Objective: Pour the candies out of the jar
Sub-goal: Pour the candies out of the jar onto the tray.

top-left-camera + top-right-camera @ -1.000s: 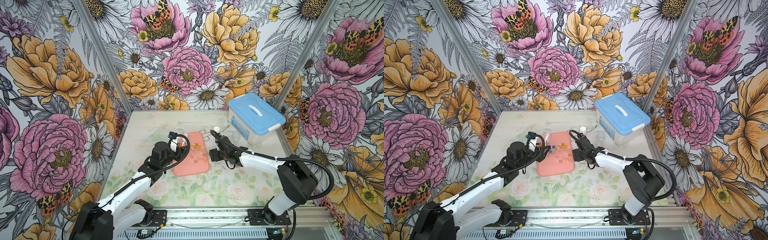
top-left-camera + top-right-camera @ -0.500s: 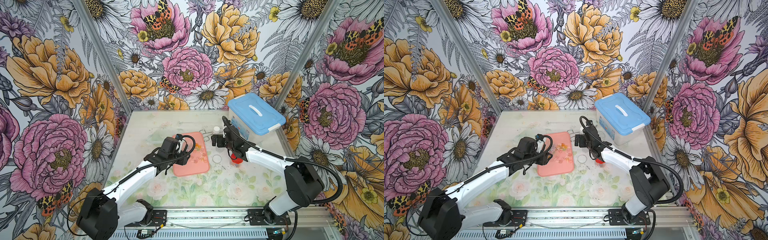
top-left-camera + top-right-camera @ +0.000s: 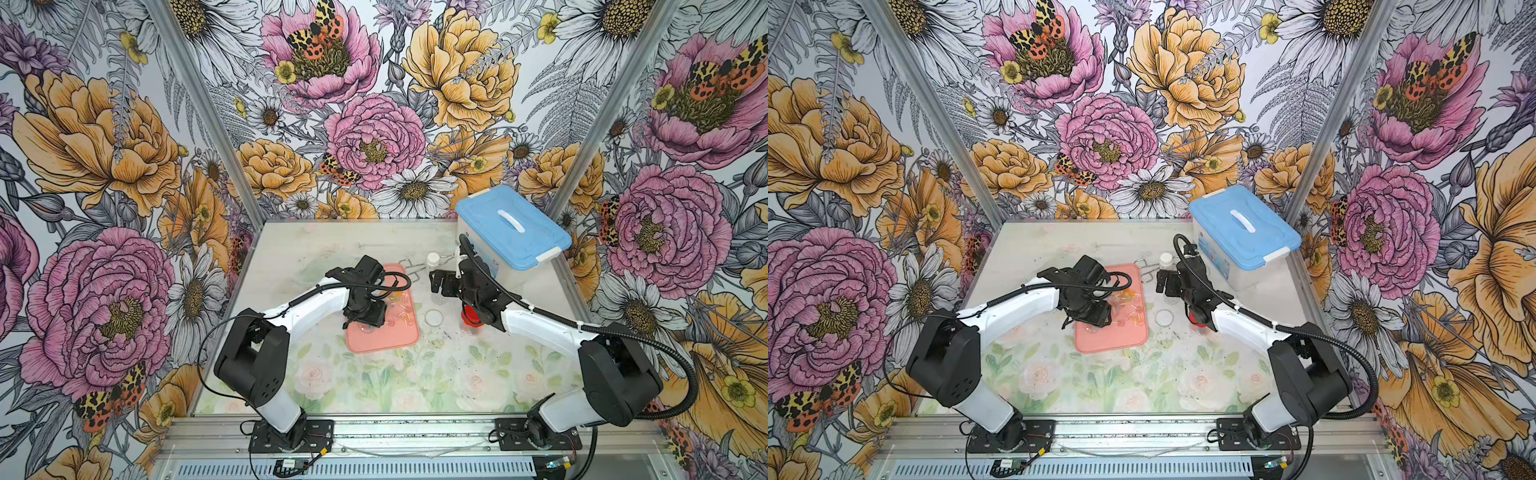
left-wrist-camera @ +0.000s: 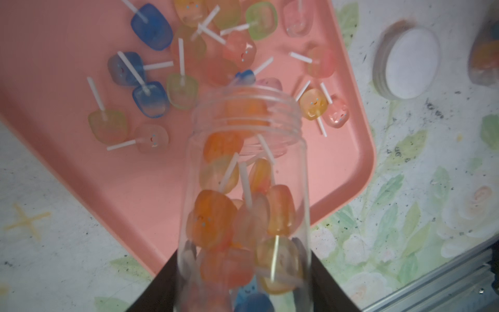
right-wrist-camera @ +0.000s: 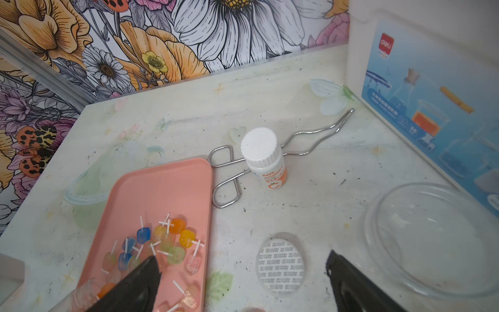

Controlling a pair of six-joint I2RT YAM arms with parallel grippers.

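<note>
Floral tabletop (image 3: 374,374): left jaws clench jar (image 4: 248,194); right jaws spread wide, holding nothing.

The jar (image 4: 248,189) is clear glossy plastic, the tray (image 4: 54,54) matt plastic, the tongs (image 5: 237,175) shiny metal.

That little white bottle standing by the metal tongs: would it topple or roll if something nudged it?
It would probably tip easily: the white bottle stands upright, taller than wide. Once down, its round body would likely roll across the table. It looks like plastic, so probably light and not fragile.
</note>
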